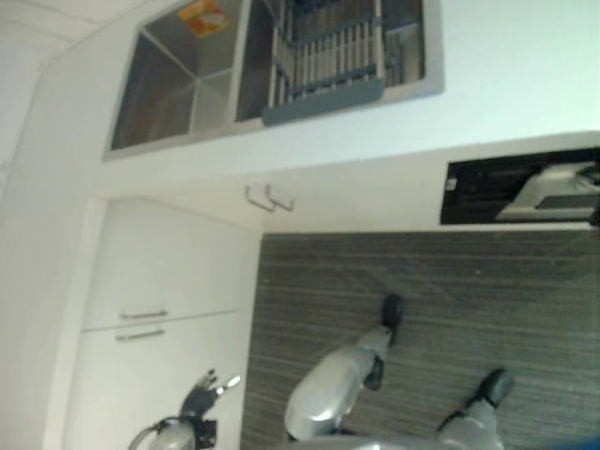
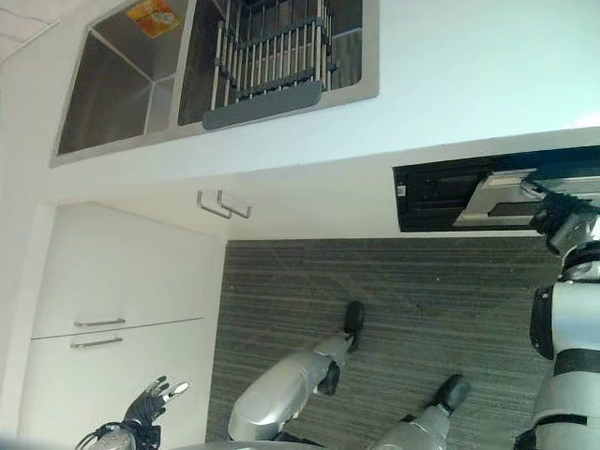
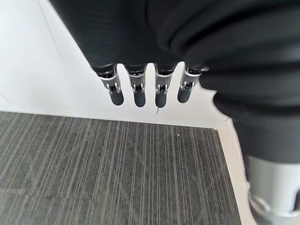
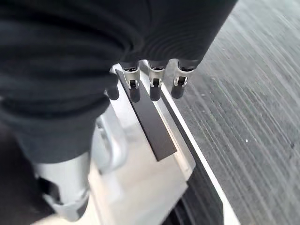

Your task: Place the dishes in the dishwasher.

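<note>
The right hand (image 4: 152,77) hung with fingers (image 4: 155,89) relaxed and straight over the dishwasher door (image 4: 145,173), fingertips at its top edge beside a dark strip (image 4: 152,126). Striped carpet (image 4: 253,103) lay alongside.

We are looking down at a white countertop (image 2: 469,84) carrying a double stainless-steel sink (image 2: 117,89). A grey slatted dish rack (image 2: 272,61) is sitting in the sink's right basin. Below, dark grey striped carpet flooring (image 2: 422,300) is running alongside the white cabinet fronts (image 2: 122,281).
</note>
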